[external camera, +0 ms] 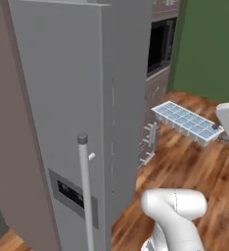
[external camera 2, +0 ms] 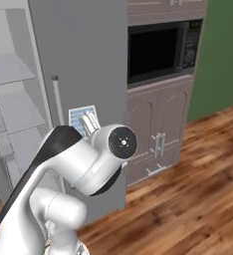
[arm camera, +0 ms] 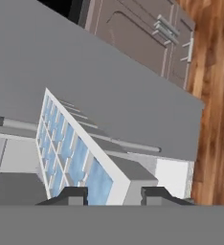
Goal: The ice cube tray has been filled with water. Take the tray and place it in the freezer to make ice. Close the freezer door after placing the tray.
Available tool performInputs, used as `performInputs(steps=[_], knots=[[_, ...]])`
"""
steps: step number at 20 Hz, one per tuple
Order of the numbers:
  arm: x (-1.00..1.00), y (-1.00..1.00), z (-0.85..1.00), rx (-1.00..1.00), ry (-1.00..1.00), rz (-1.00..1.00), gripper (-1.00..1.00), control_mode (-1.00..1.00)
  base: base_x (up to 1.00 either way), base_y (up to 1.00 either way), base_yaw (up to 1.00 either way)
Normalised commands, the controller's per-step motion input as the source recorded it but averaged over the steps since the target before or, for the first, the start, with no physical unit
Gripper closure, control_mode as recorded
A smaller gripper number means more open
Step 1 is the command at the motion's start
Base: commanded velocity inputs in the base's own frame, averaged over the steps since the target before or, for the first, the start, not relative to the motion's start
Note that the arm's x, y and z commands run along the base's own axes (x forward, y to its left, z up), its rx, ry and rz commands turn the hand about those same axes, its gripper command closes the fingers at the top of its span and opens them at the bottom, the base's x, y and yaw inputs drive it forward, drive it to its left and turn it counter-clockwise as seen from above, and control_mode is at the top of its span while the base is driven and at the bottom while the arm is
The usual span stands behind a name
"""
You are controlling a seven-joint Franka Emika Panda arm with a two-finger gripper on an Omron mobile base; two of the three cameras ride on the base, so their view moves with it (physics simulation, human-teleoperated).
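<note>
1 of 3 steps is done: the gripper [arm camera: 111,195] is clenched on one end of the ice cube tray [external camera: 186,122], held level in the air above the wood floor [external camera: 185,166]; placing and closing remain; the freezer door [external camera: 62,122] stands open to the left of tray and freezer [external camera 2: 11,114] shelves; a microwave [external camera 2: 161,50] sits beside.

The freezer door [external camera: 62,122] stood swung wide, its bar handle [external camera: 86,191] jutting toward the arm; the freezer [external camera 2: 11,114] gaped open beside the closed refrigerator door [external camera 2: 83,74], white shelves [external camera 2: 9,69] splitting the space into bare tiers; the ice cube tray [external camera: 186,122] hung in open air over the wood floor [external camera: 185,166], clear of the brown cabinets [external camera 2: 161,129].
</note>
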Motion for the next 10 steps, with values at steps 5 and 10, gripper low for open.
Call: performInputs(steps=[5,10], knots=[[0.0,0.0,0.0,0.0,0.0,0.0,1.0,1.0,0.2,-0.28,0.39],[0.0,0.0,0.0,0.0,0.0,0.0,1.0,1.0,0.05,-0.2,0.39]])
